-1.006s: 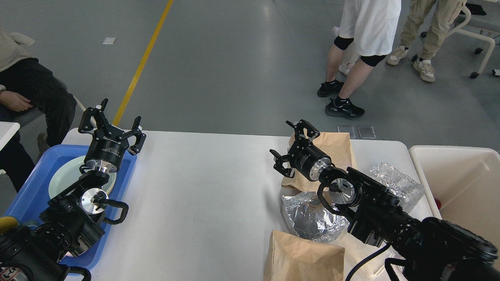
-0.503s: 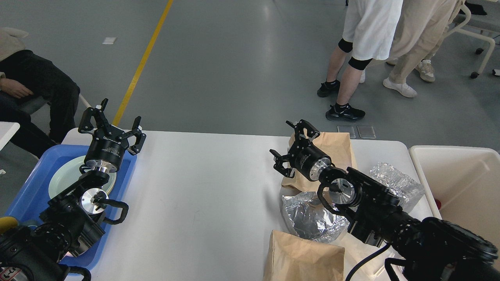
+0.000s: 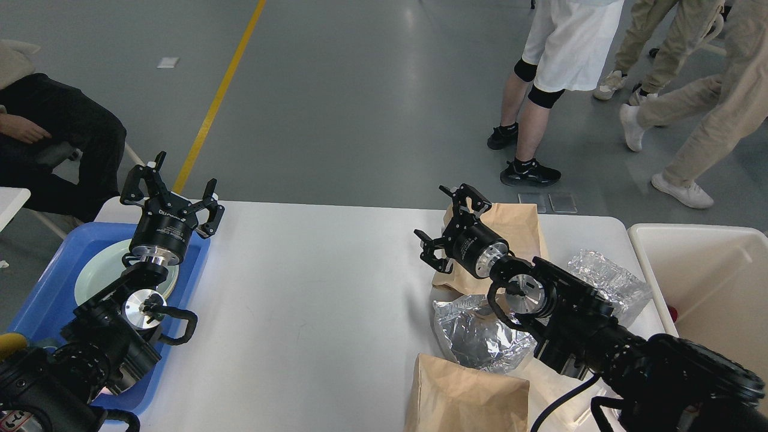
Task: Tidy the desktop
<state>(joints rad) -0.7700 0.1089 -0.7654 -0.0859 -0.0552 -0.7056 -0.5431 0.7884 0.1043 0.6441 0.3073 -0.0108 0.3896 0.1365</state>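
desk (image 3: 312, 288) spans the view, left half bare. clutter sits right: brown paper bags (image 3: 516, 231), crumpled foil bags (image 3: 474, 333). likely light, soft, crushable, foil slippery; pinch a folded top edge. right claw (image 3: 447, 231) hovers spread at far bag, empty. left claw (image 3: 171, 192) spread, empty, above blue tray (image 3: 42, 288).

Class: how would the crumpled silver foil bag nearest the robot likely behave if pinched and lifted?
The foil bag looks thin and creased, so probably floppy and light. Its shiny surface may slip between fingers. Lying partly under the right arm, beside a brown paper bag, it might drag that along.
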